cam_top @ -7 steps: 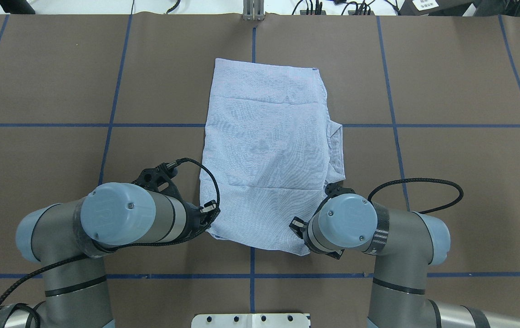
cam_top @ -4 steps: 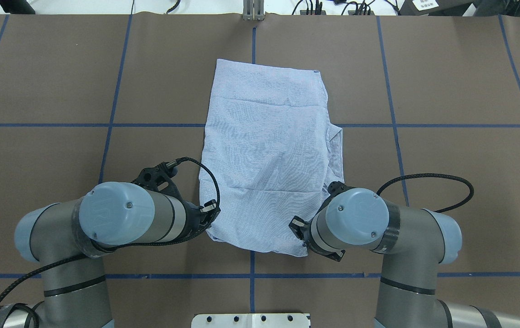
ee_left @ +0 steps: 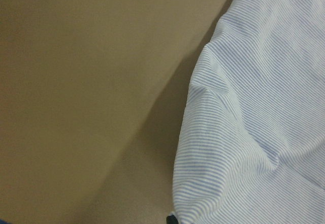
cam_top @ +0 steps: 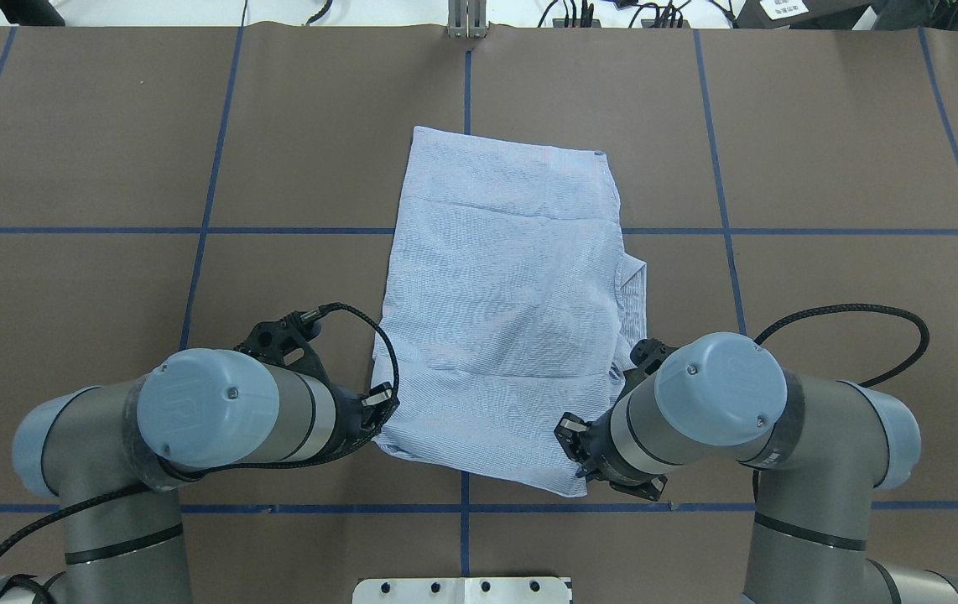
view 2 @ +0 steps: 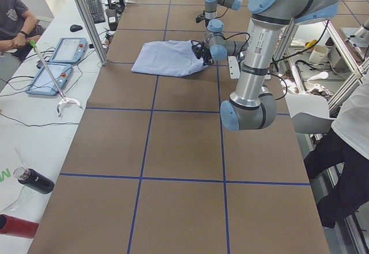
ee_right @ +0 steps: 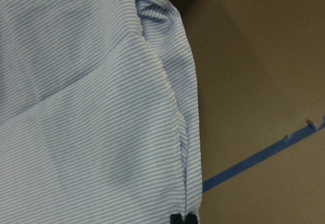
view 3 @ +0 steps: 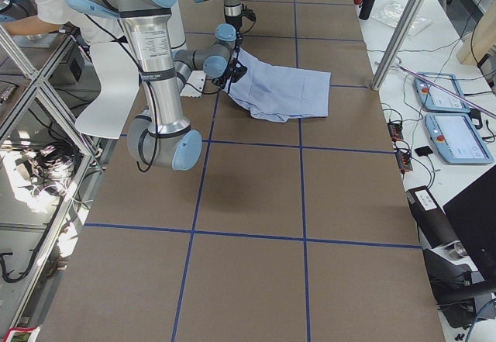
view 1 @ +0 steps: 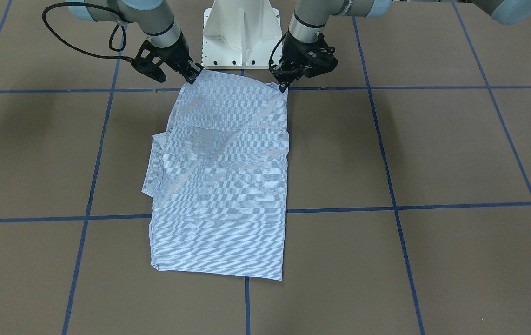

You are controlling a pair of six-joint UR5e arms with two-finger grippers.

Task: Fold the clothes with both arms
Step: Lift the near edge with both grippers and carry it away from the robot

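Note:
The light blue-and-white striped shirt (cam_top: 504, 310) lies folded into a tall rectangle in the middle of the table, with part of a sleeve or collar sticking out on its right side. It also shows in the front-facing view (view 1: 223, 177). My left gripper (cam_top: 380, 413) is shut on the shirt's near left corner (ee_left: 264, 107). My right gripper (cam_top: 577, 463) is shut on the near right corner (ee_right: 91, 107). Both corners are raised slightly off the table. In the front-facing view the left gripper (view 1: 284, 86) is on the right and the right gripper (view 1: 193, 77) on the left.
The brown table (cam_top: 110, 168) carries a grid of blue tape lines. The white pedestal base (view 1: 240, 32) stands just behind the shirt's near edge. Side tables hold tablets (view 2: 63, 58) and bottles (view 2: 34, 182). People sit at the sides (view 2: 14, 21).
Both grippers have moved back toward the robot, and the shirt has slid the same way with them.

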